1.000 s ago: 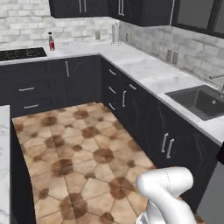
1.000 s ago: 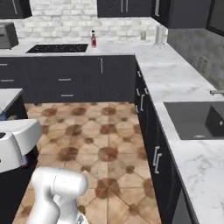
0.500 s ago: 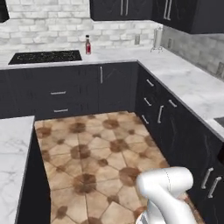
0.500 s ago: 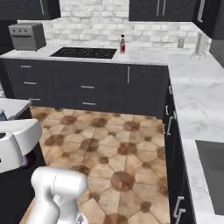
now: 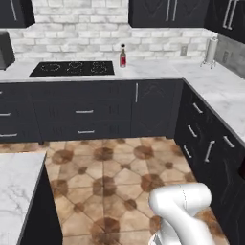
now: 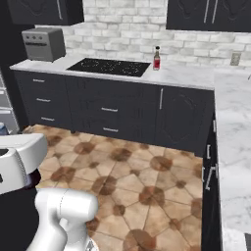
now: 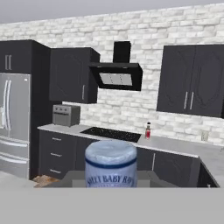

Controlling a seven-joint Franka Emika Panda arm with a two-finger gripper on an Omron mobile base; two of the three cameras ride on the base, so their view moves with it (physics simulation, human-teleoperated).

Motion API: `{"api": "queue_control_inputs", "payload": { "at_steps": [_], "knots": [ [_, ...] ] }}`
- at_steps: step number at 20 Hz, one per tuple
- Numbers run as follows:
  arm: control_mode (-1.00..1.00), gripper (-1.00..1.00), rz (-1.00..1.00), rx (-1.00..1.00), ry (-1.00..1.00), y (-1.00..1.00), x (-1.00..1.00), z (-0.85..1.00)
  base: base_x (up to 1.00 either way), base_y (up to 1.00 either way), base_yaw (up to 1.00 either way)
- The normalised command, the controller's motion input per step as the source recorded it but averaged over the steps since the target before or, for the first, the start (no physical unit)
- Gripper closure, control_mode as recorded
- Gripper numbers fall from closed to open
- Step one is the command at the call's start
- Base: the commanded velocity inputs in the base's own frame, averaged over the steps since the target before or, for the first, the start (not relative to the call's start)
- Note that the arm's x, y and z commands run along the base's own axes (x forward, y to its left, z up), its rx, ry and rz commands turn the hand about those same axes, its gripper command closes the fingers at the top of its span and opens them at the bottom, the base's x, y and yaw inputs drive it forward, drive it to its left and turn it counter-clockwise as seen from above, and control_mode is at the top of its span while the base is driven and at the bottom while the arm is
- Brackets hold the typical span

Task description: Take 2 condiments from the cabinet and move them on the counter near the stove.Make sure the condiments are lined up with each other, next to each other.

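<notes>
The base has swung toward the stove (image 5: pixel 72 68); one bottle (image 5: pixel 123 56) already stands beside it. The pincer is clamped on the blue-capped bottle (image 7: pixel 110 163), ready for delivery.

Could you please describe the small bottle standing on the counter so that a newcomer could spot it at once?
Find the black stove set into the marble counter along the brick wall. Just to its right, apart from it, stands the bottle: upright, with a black cap and red label, the one bottle on that stretch.
</notes>
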Motion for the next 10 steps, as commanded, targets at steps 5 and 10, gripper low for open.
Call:
{"api": "queue_control_inputs", "payload": {
  "at_steps": [5,10],
  "knots": [
    [1.00,1.00,0.00,0.00,0.00,0.00,0.00,0.00,1.00,-0.48,0.06],
    [1.00,1.00,0.00,0.00,0.00,0.00,0.00,0.00,1.00,-0.24,-0.02]
  ]
}}
